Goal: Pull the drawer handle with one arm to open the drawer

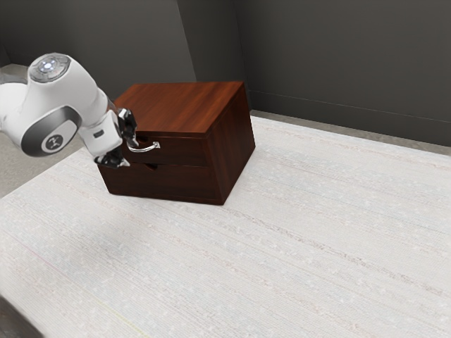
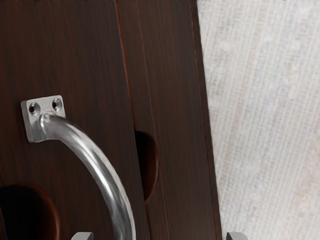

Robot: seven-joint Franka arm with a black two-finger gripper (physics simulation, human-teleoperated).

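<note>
A dark wooden cabinet (image 1: 187,105) stands on the table at the exterior view's left. Its upper drawer front (image 1: 176,150) carries a curved metal handle (image 1: 144,147) and looks level with the cabinet's face. My gripper (image 1: 121,141) is at the handle's near end, open, one finger above the bar and one below. In the wrist view the handle (image 2: 95,160) arcs from its screw plate (image 2: 44,114) down between my two fingertips (image 2: 82,235), which stand wide apart and do not touch it. The gripper (image 2: 158,237) is just in front of the drawer front (image 2: 65,60).
Pale wood-grain table (image 1: 296,232) spreads wide to the exterior view's right and front. A lower panel with a dark cut-out (image 1: 151,167) sits under the drawer. Dark walls stand behind the cabinet.
</note>
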